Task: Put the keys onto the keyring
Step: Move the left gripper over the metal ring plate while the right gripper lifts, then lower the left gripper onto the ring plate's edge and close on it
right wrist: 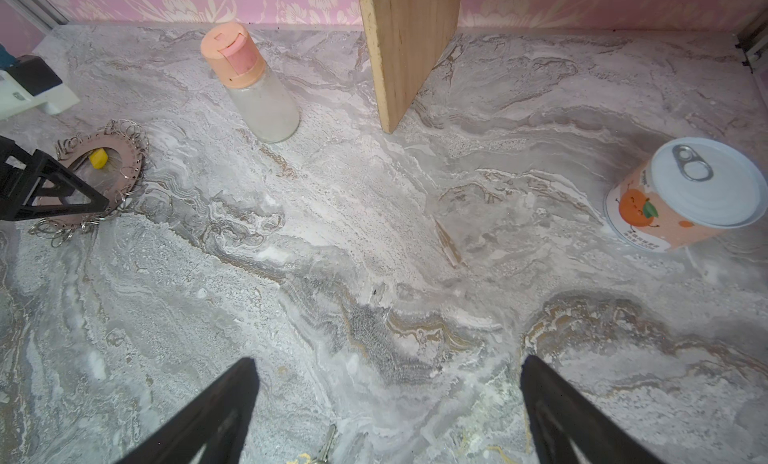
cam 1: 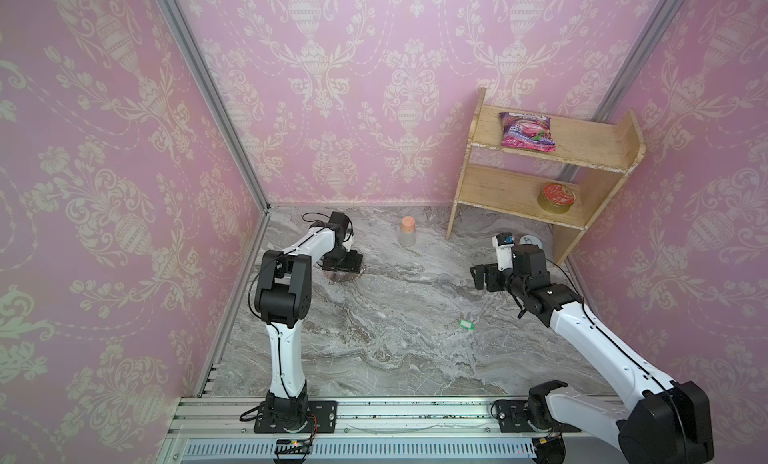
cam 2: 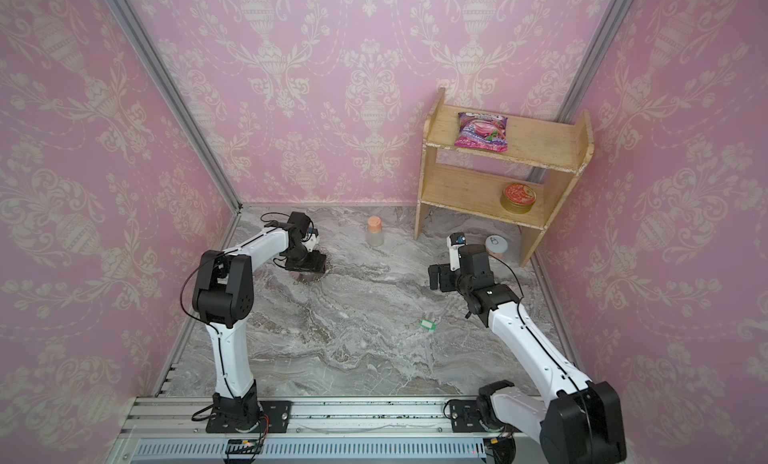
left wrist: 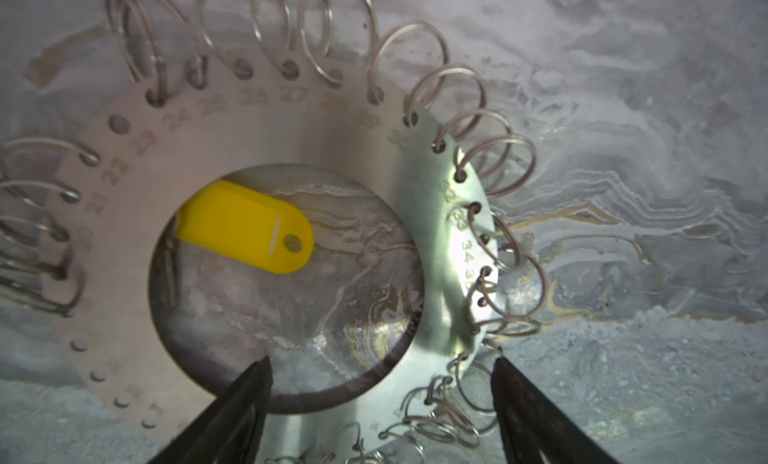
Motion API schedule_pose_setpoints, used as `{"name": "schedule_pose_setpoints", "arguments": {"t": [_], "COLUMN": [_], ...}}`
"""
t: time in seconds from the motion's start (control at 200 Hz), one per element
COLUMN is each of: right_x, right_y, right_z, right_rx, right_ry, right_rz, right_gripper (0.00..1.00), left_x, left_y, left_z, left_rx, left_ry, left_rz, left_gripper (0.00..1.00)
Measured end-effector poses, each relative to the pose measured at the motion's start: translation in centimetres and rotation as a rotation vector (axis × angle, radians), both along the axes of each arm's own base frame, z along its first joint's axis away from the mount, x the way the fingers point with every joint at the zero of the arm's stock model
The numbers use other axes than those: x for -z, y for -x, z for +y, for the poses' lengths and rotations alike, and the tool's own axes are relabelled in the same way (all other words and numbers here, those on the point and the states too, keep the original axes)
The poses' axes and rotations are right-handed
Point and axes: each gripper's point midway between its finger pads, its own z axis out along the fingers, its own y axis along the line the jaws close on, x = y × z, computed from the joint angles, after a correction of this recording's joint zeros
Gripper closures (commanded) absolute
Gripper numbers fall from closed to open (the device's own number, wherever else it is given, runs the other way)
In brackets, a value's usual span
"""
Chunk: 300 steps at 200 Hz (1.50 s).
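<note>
The keyring, a flat grey disc fringed with wire rings, lies on the marble table at the far left. A yellow key rests on the table inside its central hole, also seen in the right wrist view. My left gripper is open and straddles the disc's band, one finger in the hole and one outside the rim. A green key lies alone right of centre. My right gripper hangs open above bare table, holding nothing.
A peach-capped bottle stands at the back. A wooden shelf at the back right holds a pink snack bag and a red-lidded tin. A pull-tab can stands by the shelf foot.
</note>
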Motion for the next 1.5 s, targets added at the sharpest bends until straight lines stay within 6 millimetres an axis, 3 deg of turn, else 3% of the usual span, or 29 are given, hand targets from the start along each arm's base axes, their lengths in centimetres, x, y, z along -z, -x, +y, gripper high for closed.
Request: {"name": "schedule_pose_setpoints", "arguments": {"t": [0.24, 0.6, 0.881, 0.986, 1.131, 1.206, 1.291, 1.501], "right_x": [-1.0, -2.6, -3.1, -3.1, -3.0, -3.0, -3.0, -3.0], "right_y": [0.4, 1.4, 1.8, 1.8, 1.9, 2.0, 2.0, 2.0], "right_z": [0.0, 0.2, 0.5, 0.6, 0.8, 1.0, 1.1, 1.3], "right_rx": [0.000, -0.013, -0.018, -0.020, -0.023, -0.031, -0.035, -0.040], "right_ry": [-0.008, -0.026, -0.039, -0.040, -0.043, -0.047, -0.048, -0.049], "right_rz": [-0.020, -0.059, -0.070, -0.067, -0.063, -0.062, -0.062, -0.062], "right_gripper": [0.00, 0.00, 0.00, 0.00, 0.00, 0.00, 0.00, 0.00], "left_x": [0.2, 0.2, -0.2, -2.4, -7.5, -8.7, -7.9, -3.6], "left_y": [2.2, 10.7, 13.1, 12.9, 12.6, 13.1, 14.5, 18.4], "left_z": [-1.4, -5.8, -9.1, -9.3, -9.3, -9.4, -9.1, -7.8], "left_rx": [-0.017, -0.095, -0.115, -0.118, -0.140, -0.149, -0.158, -0.163], "left_ry": [0.060, 0.162, 0.144, 0.120, 0.127, 0.128, 0.104, 0.006], "left_rz": [0.050, 0.087, 0.073, -0.007, -0.178, -0.222, -0.213, -0.126], "left_gripper": [0.20, 0.24, 0.29, 0.31, 0.38, 0.43, 0.48, 0.55]}}
